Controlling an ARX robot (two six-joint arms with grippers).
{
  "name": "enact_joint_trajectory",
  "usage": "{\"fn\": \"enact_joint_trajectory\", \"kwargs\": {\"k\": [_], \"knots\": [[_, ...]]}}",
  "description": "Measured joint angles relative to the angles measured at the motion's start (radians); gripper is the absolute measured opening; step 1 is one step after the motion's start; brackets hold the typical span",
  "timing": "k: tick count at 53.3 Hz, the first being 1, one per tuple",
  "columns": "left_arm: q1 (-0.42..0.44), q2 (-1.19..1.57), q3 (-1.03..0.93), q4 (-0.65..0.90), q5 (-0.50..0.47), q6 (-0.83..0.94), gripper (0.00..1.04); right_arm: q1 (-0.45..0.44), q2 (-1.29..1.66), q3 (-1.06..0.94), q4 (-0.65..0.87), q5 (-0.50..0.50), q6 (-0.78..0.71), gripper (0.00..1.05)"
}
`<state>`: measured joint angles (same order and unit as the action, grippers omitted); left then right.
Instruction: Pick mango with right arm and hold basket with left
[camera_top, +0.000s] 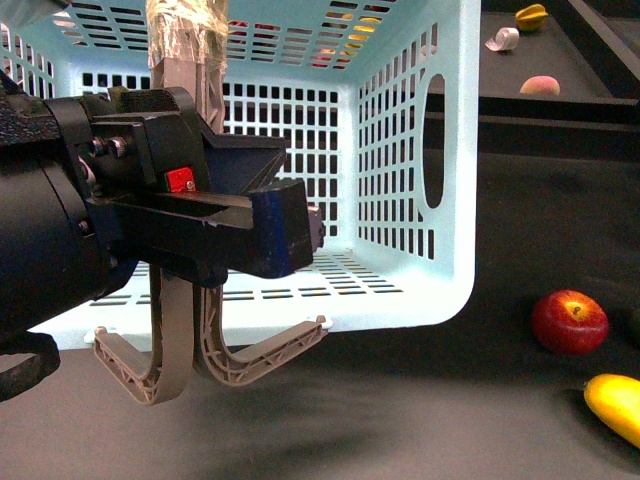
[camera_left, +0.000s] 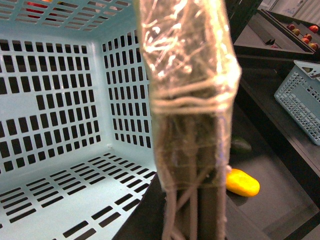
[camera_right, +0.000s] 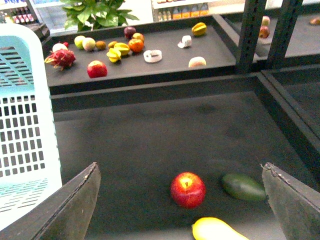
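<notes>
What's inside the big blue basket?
Nothing that I can see: the basket looks empty. The left gripper and the handle it holds cover part of the inside.

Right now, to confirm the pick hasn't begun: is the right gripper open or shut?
Open. The right gripper shows its fingers far apart in its wrist view, nothing between them; the mango lies untouched.

- Basket (camera_top: 400, 150): smooth turquoise plastic, slightly glossy.
- Handles (camera_top: 250, 360): ribbed grey-brown plastic, upper part wrapped in shiny, wrinkled clear film (camera_left: 185, 50).
- Mango (camera_top: 615, 403): smooth yellow skin.
- Apple (camera_top: 569, 321): glossy red skin.
- Bench (camera_top: 420, 410): matt dark surface.
</notes>
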<state>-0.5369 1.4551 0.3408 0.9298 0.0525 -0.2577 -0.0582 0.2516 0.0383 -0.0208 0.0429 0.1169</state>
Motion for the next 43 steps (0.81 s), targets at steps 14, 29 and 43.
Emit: {"fn": "enact_joint_trajectory", "kwargs": {"k": [14,29,43], "knots": [[0.000,0.000,0.000,0.000,0.000,0.003,0.08,-0.228,0.481,0.022,0.391,-0.217,-0.088,0.97],[0.000,0.000,0.000,0.000,0.000,0.003,0.08,-0.302,1.101,0.064,0.847,-0.267,-0.274,0.97],[0.000,0.000,0.000,0.000,0.000,0.003,0.08,-0.378,1.646,0.229,1.032,-0.267,-0.418,0.97]]}}
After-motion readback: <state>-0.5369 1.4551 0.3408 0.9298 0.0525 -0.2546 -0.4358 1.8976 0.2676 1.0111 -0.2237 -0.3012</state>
